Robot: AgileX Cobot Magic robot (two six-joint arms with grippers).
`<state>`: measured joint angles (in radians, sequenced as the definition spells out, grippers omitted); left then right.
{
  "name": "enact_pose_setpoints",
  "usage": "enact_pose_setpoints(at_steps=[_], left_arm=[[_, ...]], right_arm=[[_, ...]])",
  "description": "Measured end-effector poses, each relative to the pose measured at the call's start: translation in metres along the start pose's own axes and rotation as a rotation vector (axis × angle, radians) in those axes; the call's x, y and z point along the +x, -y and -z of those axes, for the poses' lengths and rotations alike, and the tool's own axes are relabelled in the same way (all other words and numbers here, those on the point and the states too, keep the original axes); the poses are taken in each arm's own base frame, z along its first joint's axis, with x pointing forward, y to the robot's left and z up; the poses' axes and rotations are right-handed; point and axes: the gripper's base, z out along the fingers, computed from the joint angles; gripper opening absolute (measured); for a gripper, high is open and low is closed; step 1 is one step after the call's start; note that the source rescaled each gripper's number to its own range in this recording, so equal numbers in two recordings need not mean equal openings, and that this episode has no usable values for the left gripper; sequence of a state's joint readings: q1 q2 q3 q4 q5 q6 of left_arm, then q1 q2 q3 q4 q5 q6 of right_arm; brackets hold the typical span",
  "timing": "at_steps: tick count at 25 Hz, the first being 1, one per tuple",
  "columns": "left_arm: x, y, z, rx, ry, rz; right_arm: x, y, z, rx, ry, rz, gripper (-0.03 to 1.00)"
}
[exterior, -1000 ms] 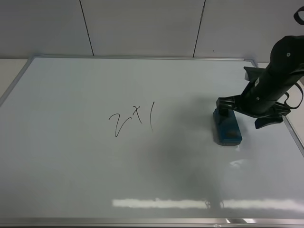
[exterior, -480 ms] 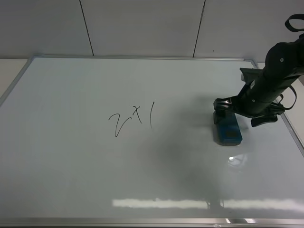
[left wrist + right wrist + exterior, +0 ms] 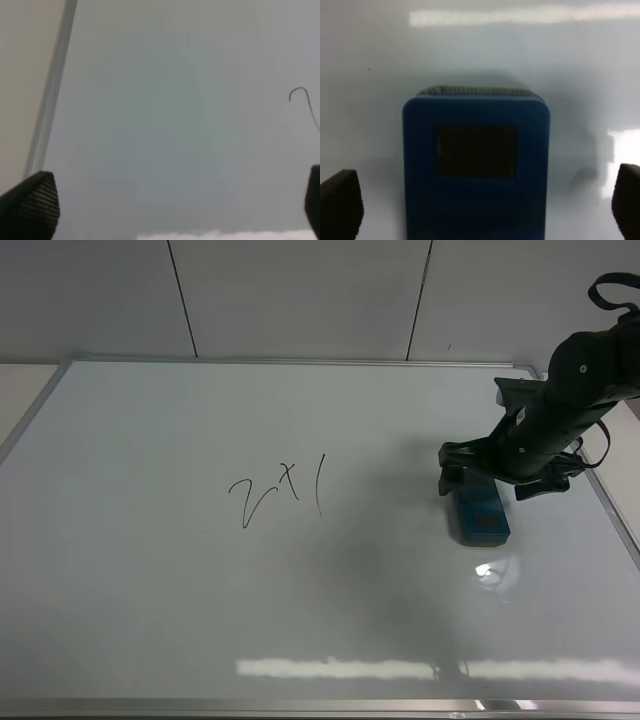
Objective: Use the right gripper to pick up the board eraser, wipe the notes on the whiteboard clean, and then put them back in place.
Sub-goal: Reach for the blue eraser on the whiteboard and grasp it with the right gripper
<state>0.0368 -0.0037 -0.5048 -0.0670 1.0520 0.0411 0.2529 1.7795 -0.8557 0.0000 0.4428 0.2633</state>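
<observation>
hovering low over the whiteboard [image 3: 140, 610] as the right gripper [image 3: 488, 483], spread wide, holding nothing. straddles one end of the board eraser [image 3: 482, 514], lying flat between the fingertips, touched by neither. has the notes [image 3: 280, 495] well apart, off toward the robot's left.

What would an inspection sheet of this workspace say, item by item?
Surface: whiteboard, glossy, silver frame, strip of glare near the front edge.
Job's things: notes unwiped, mid-board; board eraser lying flat on the board's right part.
Clutter: nothing seen.
Grippers: right gripper open, jaws on either side of the eraser, no contact visible; left gripper open, empty, over bare board.
Cables: black loop at the top of the right arm.
Surroundings: pale wall panels with dark seams behind the board.
</observation>
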Motion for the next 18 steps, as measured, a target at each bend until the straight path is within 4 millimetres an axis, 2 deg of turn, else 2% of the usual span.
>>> enact_pose_setpoints(at_steps=[16, 17, 18], left_arm=[[0.0, 0.0, 0.0, 0.0, 0.0, 0.0], [0.0, 0.0, 0.0, 0.0, 0.0, 0.0], [0.0, 0.0, 0.0, 0.0, 0.0, 0.0]], right_arm=[[0.0061, -0.0017, -0.0026, 0.008, -0.061, -0.004, 1.0], [0.0065, -0.0016, -0.0026, 0.009, -0.065, -0.004, 0.98], [0.0067, -0.0016, -0.0026, 0.009, -0.067, -0.004, 0.9]])
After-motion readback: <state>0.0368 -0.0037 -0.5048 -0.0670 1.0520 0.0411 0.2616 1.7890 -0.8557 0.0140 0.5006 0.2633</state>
